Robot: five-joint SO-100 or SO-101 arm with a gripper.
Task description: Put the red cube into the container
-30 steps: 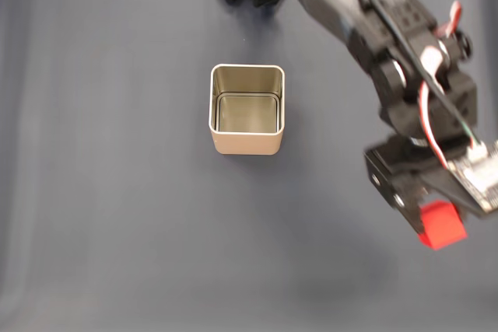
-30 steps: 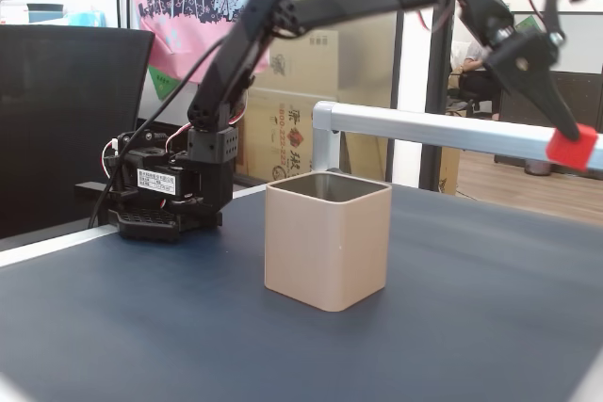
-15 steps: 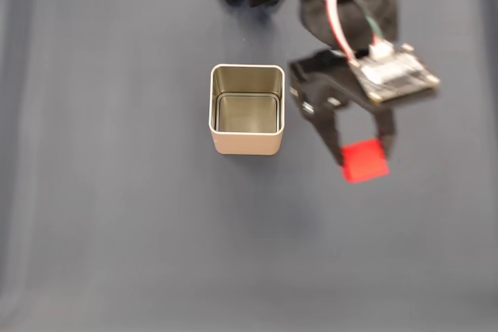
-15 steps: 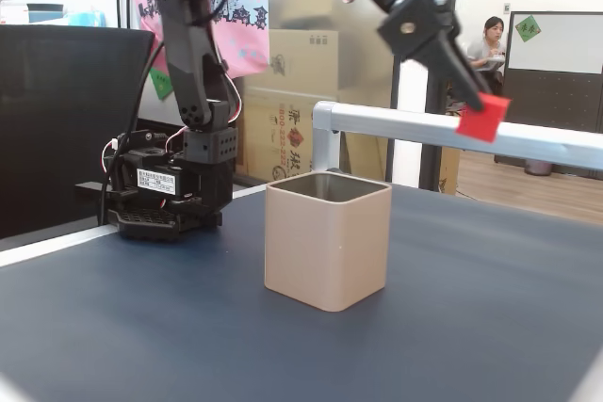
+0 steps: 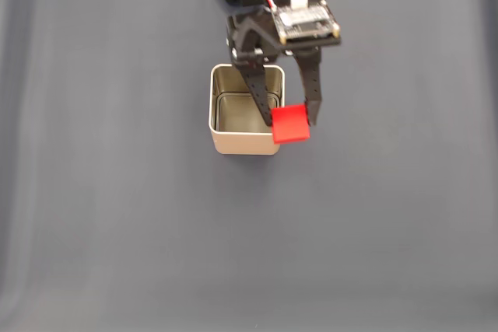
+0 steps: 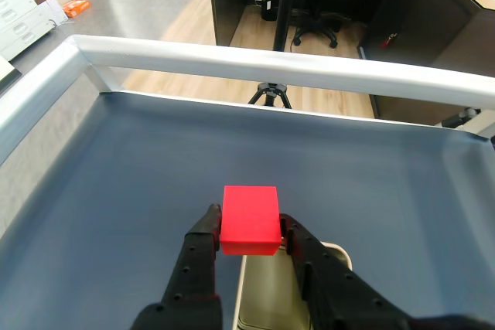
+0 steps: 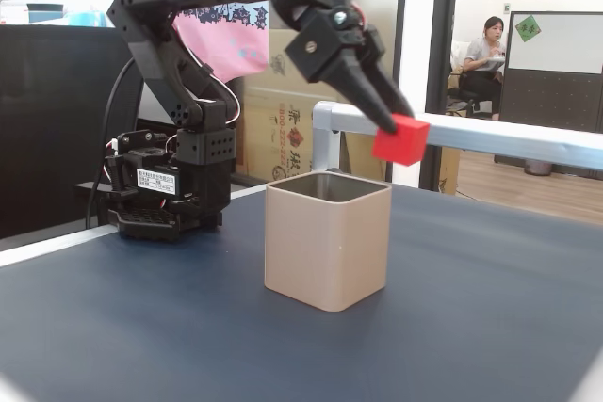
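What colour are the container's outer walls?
Pale beige; the container shows it best in the side-on fixed view, below the red cube.

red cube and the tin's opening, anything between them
Nothing: in the side fixed view the red cube, held in the fingers, hangs over the tin's rim with only air below.

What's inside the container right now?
Nothing visible: the container shows a bare shiny floor. The gripper and its red cube cover the right rim corner, so that part is hidden.
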